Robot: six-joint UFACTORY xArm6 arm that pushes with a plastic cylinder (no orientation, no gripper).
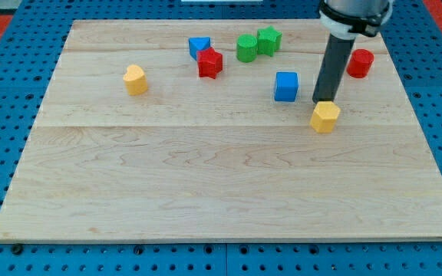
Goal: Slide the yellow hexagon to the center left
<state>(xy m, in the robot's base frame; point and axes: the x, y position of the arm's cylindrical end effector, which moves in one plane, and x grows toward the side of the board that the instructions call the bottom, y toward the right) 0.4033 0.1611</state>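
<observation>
The yellow hexagon [325, 116] lies on the wooden board [221, 184] at the view's right, a little above the middle height. My tip [324, 101] stands right at its top edge, touching or nearly touching it. The dark rod rises from there to the view's top right. A blue cube [286, 86] sits just left of the rod.
A second yellow block [135, 79] lies at the upper left. A blue block [199, 47] and a red star-like block [210, 63] touch at top centre. Two green blocks [246, 47] [268, 40] sit beside them. A red cylinder [360, 63] is right of the rod.
</observation>
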